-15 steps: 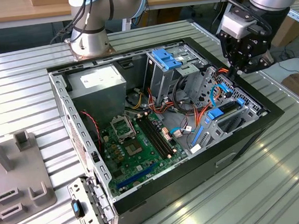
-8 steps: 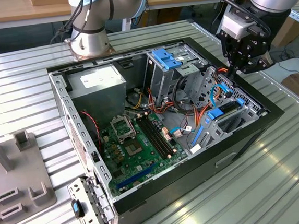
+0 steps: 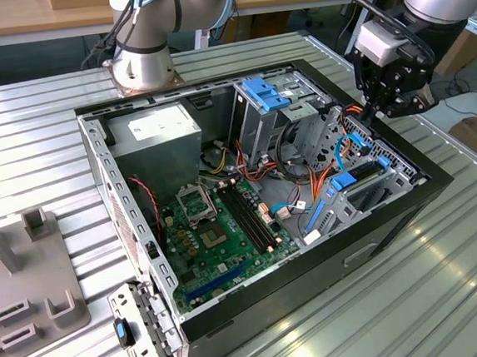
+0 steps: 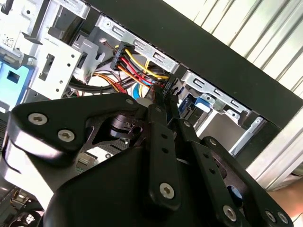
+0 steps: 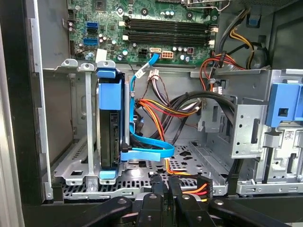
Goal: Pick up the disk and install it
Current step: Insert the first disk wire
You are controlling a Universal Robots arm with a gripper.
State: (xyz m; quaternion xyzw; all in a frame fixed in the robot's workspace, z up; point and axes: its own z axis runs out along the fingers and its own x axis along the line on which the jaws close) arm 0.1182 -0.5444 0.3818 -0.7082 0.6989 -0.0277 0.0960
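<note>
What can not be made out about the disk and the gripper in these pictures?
The disk: in the first wrist view it stands on edge in the drive cage, whose posts hide its flat faces.
The blue cable: whether it is plugged into the disk; the carrier covers the joint there.
What lies under the gripper: its black body covers that in the second wrist view.
</note>
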